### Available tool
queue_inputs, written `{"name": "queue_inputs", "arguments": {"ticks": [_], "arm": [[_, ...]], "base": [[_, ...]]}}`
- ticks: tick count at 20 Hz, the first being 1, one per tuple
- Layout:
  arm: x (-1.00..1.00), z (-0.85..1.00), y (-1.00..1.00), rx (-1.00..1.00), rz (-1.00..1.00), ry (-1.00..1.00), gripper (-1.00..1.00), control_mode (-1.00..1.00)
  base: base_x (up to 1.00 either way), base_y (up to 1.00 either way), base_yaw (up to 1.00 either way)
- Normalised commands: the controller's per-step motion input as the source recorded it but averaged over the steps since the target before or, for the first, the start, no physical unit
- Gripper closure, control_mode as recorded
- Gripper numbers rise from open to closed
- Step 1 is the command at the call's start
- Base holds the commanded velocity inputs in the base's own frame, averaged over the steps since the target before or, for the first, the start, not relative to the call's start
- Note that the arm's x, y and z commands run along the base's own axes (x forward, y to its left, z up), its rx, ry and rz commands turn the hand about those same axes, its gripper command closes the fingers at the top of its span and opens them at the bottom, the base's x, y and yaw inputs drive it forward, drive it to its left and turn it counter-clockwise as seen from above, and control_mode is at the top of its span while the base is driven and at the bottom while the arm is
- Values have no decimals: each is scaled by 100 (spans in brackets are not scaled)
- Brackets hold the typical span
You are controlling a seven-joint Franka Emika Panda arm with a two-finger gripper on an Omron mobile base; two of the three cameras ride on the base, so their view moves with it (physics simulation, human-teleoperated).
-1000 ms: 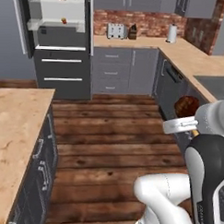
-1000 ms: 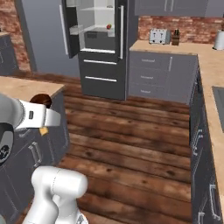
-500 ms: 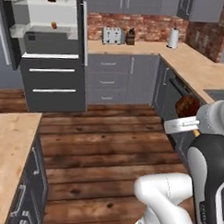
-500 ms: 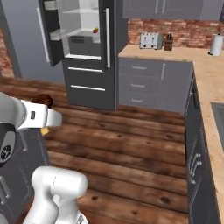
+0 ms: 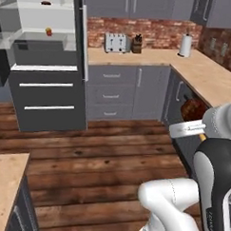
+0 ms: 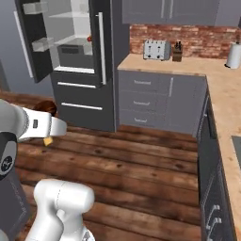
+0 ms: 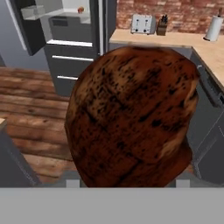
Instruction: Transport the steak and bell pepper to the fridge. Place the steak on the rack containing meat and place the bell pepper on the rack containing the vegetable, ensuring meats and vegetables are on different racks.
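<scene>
Hand view: the rough, glossy dark reddish-brown steak (image 7: 131, 116) is being held in the tool (image 5: 195, 122), well short of the tall dark grey fridge (image 5: 45, 76) with its white interior. Inside the fridge, a small dark lump (image 5: 45, 2) is lying on the upper rack, above a small round thing (image 5: 48, 32). The steak should be carried level and released only over the upper rack.

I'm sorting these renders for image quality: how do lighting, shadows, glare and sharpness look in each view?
Left base view: even, flat light, no glare, only faint shadows; the fridge interior reads bright white. Right base view: the same soft light, edges slightly soft all over. Hand view: the steak is very close, its texture coarse and blurry with a few dull highlights.
</scene>
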Motion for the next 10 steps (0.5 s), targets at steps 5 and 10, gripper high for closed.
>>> {"name": "queue_inputs", "arguments": {"ticks": [5,10], "arm": [[0,0,0,0,0,0,100,100],[0,0,0,0,0,0,100,100]], "base": [[100,14,-5],[100,24,-5]]}}
